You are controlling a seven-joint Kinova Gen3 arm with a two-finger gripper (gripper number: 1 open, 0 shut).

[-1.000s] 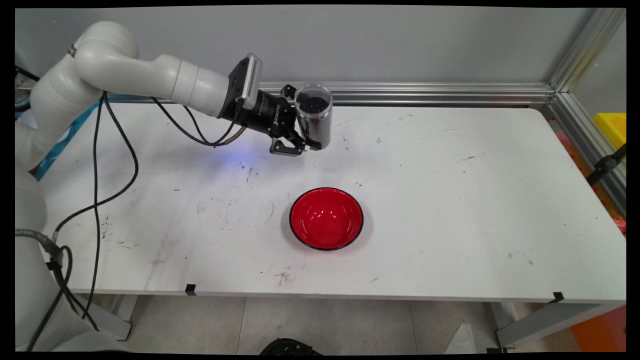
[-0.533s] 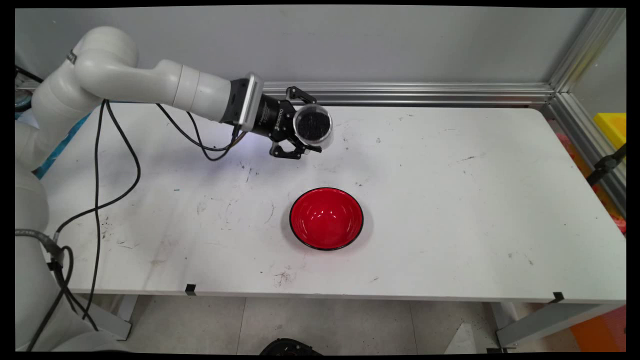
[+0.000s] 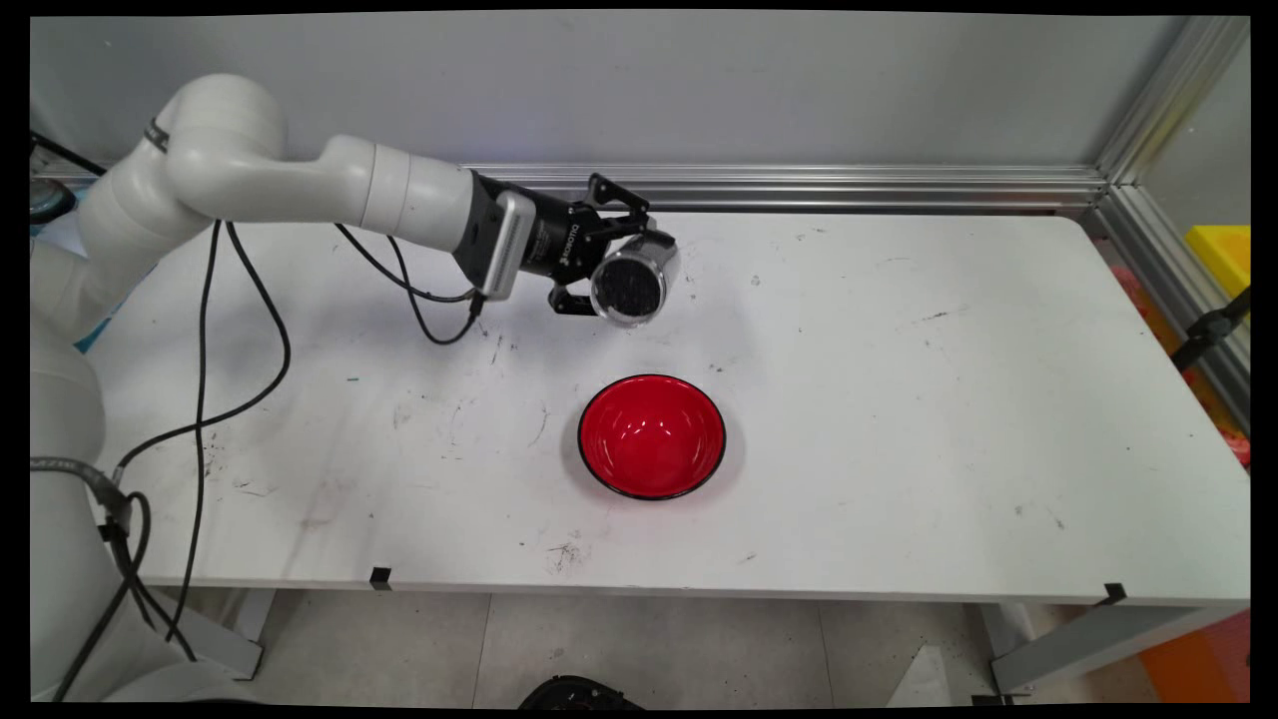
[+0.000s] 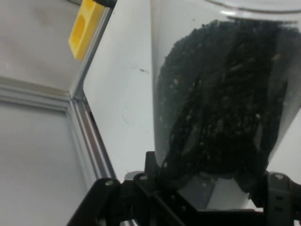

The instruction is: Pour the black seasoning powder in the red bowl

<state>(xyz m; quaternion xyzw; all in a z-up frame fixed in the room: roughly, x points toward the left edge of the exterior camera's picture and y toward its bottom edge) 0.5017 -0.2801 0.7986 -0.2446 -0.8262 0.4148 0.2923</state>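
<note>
My gripper (image 3: pixel 621 262) is shut on a clear plastic cup (image 3: pixel 633 280) holding small black grains (image 3: pixel 626 287). The cup is lifted off the table and tipped over, its open mouth turned toward the table's near side. It hangs behind and a little left of a red bowl (image 3: pixel 652 435) with a black rim, which stands empty on the white table (image 3: pixel 899 399). In the hand view the cup (image 4: pixel 221 89) fills most of the picture, with the dark grains (image 4: pixel 216 108) piled along its wall and the gripper (image 4: pixel 207 188) closed round its base.
An aluminium rail (image 3: pixel 849 185) runs along the table's far edge and down its right side. Black cables (image 3: pixel 200 379) hang from the arm at the left. A yellow object (image 3: pixel 1220 255) sits beyond the right rail, also seen as a yellow block (image 4: pixel 84 26) in the hand view.
The wrist has rolled, turning the cup from upright to tipped over with its mouth facing the near side. The gripper and cup moved slightly right, toward the bowl.
</note>
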